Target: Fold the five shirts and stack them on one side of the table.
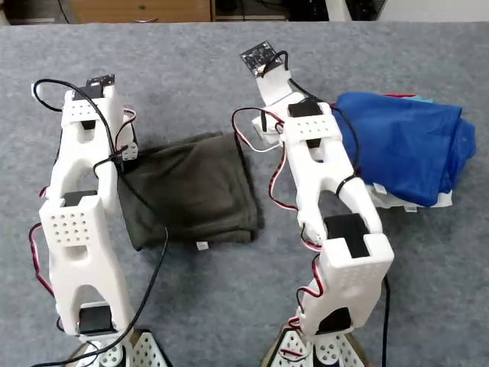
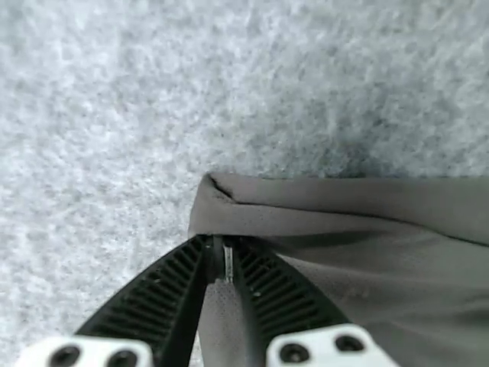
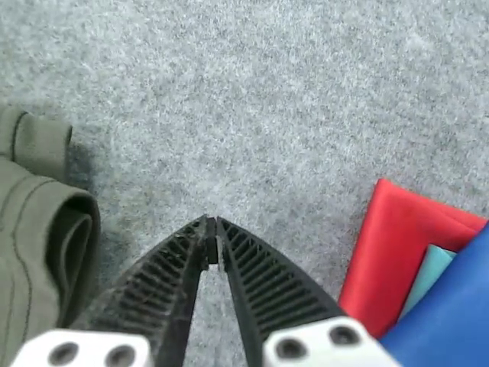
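While the left arm [image 1: 80,222] is standing along the near-left side of the grey worktop [image 1: 191,76], its pincer [image 2: 221,248] is sitting at the edge of the olive shirt [image 1: 199,191]. The two black fingers are pressing together on the hem just beside one folded corner. In the left wrist view the olive shirt [image 2: 344,229] is lying flat on the worktop [image 2: 153,92]. A doubled fold is running along its far edge and the corner is puckering slightly where the fingers are meeting it.

From above, the olive shirt is lying folded into a rough rectangle between the two arms, with a small white tag [image 1: 202,245] peeking out at its near edge. The right arm [image 1: 321,153] is stretching up the middle of the worktop, between the olive shirt and a pile at the right side. The right pincer [image 3: 212,229] is hanging over bare worktop [image 3: 267,92] with its fingers drawn together and nothing between them. In that wrist view the rolled edge of the olive shirt [image 3: 38,222] is lying to one side of the pincer, not touching it.

On the other side the pile is showing a red shirt [image 3: 397,245] at the bottom, a teal shirt [image 3: 428,271] above it and a blue shirt [image 3: 451,306] on top. From the high view the blue shirt [image 1: 405,141] is covering most of the pile, loosely folded and a little rumpled. A strip of white cloth [image 1: 397,200] is sticking out beneath its near edge.
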{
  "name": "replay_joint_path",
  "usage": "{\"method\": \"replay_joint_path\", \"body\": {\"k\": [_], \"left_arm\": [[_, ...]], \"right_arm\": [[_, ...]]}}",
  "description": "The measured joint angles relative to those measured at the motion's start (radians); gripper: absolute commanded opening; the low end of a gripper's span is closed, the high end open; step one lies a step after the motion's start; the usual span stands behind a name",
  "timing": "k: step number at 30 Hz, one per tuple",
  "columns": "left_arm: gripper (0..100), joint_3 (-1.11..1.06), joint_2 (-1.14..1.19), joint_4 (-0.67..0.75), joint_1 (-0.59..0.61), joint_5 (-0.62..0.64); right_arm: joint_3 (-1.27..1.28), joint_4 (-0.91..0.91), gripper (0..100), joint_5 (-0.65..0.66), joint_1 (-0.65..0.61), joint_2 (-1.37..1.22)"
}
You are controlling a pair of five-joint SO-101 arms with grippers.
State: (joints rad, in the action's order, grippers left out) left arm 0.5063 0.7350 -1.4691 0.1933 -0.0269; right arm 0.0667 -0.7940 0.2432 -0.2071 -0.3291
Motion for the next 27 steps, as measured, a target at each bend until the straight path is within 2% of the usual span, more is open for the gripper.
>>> {"method": "replay_joint_path", "body": {"k": [6, 10, 12, 18, 27], "left_arm": [[2, 0.087, 0.014, -0.005, 0.04, 0.0], [2, 0.137, 0.014, -0.051, 0.063, -0.002], [2, 0.167, 0.014, -0.078, 0.06, -0.002], [2, 0.212, 0.012, -0.124, 0.061, -0.002], [2, 0.212, 0.012, -0.146, 0.08, -0.002]], "right_arm": [[0.0, -0.023, 1.3, 0.044, -0.002, 0.0], [-0.068, -0.129, 14.2, 0.055, -0.038, -0.005], [-0.146, -0.172, 19.2, 0.009, -0.057, -0.044], [-0.496, -0.364, 19.2, -0.034, -0.112, -0.272], [-1.195, -0.73, 19.3, -0.043, -0.158, -0.738]]}}
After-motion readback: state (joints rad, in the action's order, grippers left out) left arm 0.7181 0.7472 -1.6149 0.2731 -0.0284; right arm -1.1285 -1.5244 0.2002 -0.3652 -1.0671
